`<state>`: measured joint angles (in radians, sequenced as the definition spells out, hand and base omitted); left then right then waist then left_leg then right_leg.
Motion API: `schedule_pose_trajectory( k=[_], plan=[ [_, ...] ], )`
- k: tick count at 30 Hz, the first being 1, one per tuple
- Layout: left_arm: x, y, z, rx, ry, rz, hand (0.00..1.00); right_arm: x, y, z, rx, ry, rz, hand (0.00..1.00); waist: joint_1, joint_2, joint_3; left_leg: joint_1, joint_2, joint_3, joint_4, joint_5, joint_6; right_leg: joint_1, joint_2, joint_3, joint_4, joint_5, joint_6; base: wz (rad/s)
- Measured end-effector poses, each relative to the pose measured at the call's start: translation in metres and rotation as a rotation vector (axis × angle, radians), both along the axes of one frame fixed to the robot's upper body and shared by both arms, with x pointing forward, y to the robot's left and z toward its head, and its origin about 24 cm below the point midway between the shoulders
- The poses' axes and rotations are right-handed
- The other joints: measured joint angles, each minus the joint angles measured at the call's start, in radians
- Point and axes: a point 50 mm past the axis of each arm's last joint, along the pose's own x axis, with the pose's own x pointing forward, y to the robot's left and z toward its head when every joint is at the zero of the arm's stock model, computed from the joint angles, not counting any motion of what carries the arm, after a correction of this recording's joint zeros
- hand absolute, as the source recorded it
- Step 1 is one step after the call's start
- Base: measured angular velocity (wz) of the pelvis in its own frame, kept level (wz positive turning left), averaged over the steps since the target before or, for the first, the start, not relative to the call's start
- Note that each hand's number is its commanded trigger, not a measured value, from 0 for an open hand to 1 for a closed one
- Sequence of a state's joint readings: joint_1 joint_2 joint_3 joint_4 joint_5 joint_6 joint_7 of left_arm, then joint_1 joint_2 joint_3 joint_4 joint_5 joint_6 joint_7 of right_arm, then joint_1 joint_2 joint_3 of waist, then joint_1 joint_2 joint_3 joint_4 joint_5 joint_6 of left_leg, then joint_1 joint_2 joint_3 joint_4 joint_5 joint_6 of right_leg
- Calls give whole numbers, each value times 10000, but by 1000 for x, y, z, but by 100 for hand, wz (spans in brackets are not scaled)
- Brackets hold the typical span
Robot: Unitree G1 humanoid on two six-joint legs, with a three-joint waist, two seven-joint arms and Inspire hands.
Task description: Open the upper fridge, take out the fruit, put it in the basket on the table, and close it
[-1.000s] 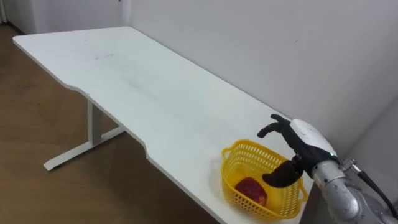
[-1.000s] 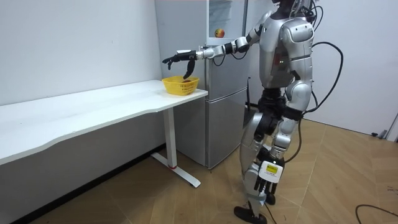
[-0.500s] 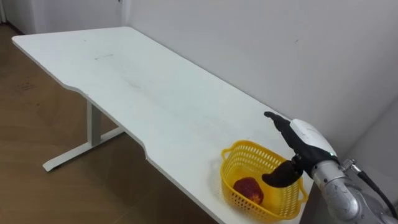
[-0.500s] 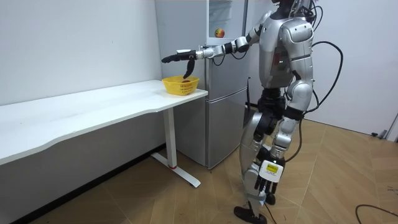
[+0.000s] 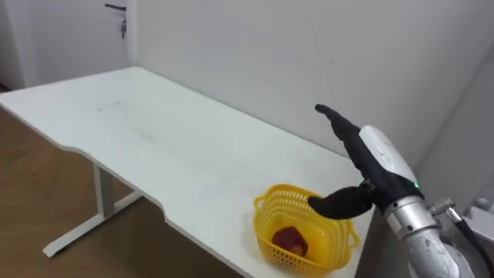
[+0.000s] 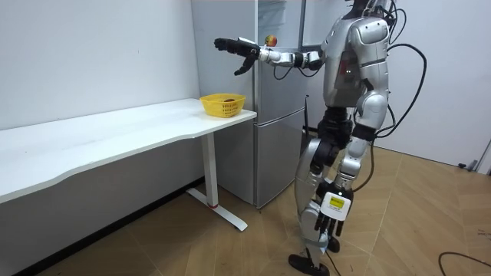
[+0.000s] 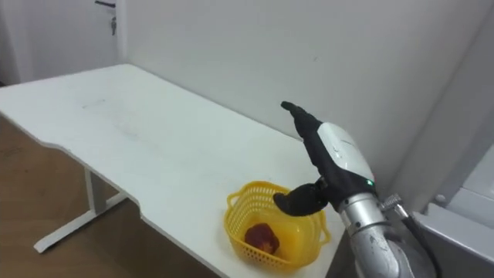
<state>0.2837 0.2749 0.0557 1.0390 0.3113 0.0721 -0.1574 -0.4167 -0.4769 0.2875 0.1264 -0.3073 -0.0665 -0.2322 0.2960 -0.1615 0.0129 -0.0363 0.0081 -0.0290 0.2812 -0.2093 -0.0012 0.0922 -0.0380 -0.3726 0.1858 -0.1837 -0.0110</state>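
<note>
A yellow plastic basket (image 5: 336, 245) stands at the near right end of the white table (image 5: 154, 139), with a red fruit-like item (image 5: 291, 239) lying inside it. My right hand (image 5: 372, 158) is open, fingers stretched out, raised above the basket's right side and touching nothing. In the room view this hand (image 6: 236, 47) is held high in front of the silver fridge (image 6: 280, 115), well above the basket (image 6: 222, 103). My left hand (image 6: 327, 228) hangs beside my thigh. I stand in front of the fridge, close to the table's end.
A white wall runs close behind the table. The fridge's edge (image 7: 471, 193) rises at the right, right beside the basket. Wooden floor and the table's white leg (image 5: 96, 208) lie to the left; a door (image 5: 69, 38) is at the far left.
My right hand has risen from just over the basket to well above it, toward the fridge, fingers straighter. The red item stays in the basket. The head camera shifted slightly.
</note>
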Motion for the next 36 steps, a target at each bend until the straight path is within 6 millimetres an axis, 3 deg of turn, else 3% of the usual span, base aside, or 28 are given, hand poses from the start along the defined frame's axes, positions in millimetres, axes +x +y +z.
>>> schedule_pose_trajectory(
  k=[7,11,13,17,20,26,36],
  plan=[
    [-9,-11,-4,-267,133,185,0,-31,17,1,849,-650,772,0,-517,438,-44,661,136,726,-256,-57,58,221,30,716,39,6,-10,-30],
    [-9,-12,-4,-279,0,274,0,-44,17,12,1409,-1341,844,0,-977,624,-127,849,119,848,-325,-85,101,317,38,882,35,13,-21,-12],
    [-9,-13,-4,-255,3,281,0,-50,19,20,1827,-1982,851,0,-1105,736,-101,980,124,916,-421,-86,102,364,48,956,35,13,-21,-15],
    [-9,-23,-7,-465,-86,351,0,-66,22,31,2596,-2902,1087,0,-1430,1155,-130,1184,142,1213,-606,-97,116,379,48,1112,29,19,-11,-17],
    [-11,-28,-9,-554,-136,374,0,-73,21,32,2732,-3126,1128,0,-1725,1295,-160,1301,125,1360,-728,-91,105,380,91,1276,18,18,-10,-13],
    [-11,-34,-10,-649,-164,405,0,-83,0,26,3214,-3161,27,0,-2202,1302,-164,1506,139,1603,-872,-83,89,391,146,1549,-10,12,-2,-12],
    [-3,-39,-12,-633,-353,152,0,-90,-7,15,4170,-2544,-238,0,-2720,1348,-139,1668,155,1898,-1104,-96,80,318,180,1828,-11,10,2,-11]
  ],
)
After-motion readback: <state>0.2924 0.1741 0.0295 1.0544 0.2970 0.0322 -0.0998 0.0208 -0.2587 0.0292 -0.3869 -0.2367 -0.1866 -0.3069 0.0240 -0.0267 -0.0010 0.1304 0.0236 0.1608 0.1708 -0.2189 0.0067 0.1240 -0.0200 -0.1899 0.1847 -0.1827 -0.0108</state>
